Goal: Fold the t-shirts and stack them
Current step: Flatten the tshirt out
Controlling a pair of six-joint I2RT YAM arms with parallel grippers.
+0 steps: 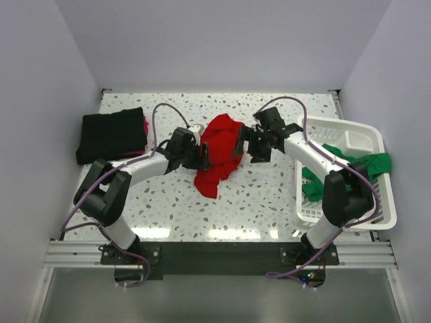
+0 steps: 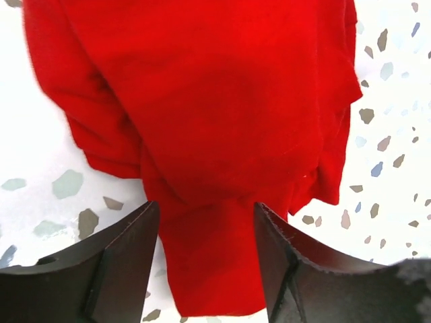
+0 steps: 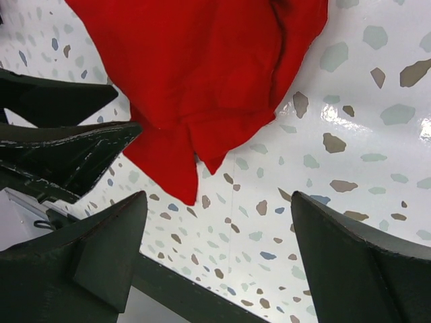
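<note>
The bright red t-shirt (image 1: 219, 151) lies crumpled in the middle of the speckled table. My left gripper (image 1: 202, 155) is at its left edge, open, with its jaws either side of a hanging flap of the red shirt (image 2: 209, 134) in the left wrist view; the gripper (image 2: 205, 229) is not closed on it. My right gripper (image 1: 244, 145) is at the shirt's right edge, open and empty (image 3: 219, 229), with the red shirt (image 3: 195, 67) just beyond its fingertips. The black t-shirt (image 1: 111, 133) lies folded at the far left. The green t-shirt (image 1: 350, 165) lies bunched in the basket.
The white slatted basket (image 1: 337, 122) stands at the right side of the table, close to the right arm. A sliver of red cloth (image 1: 145, 126) shows at the black shirt's right edge. The left gripper's dark fingers (image 3: 60, 148) show in the right wrist view.
</note>
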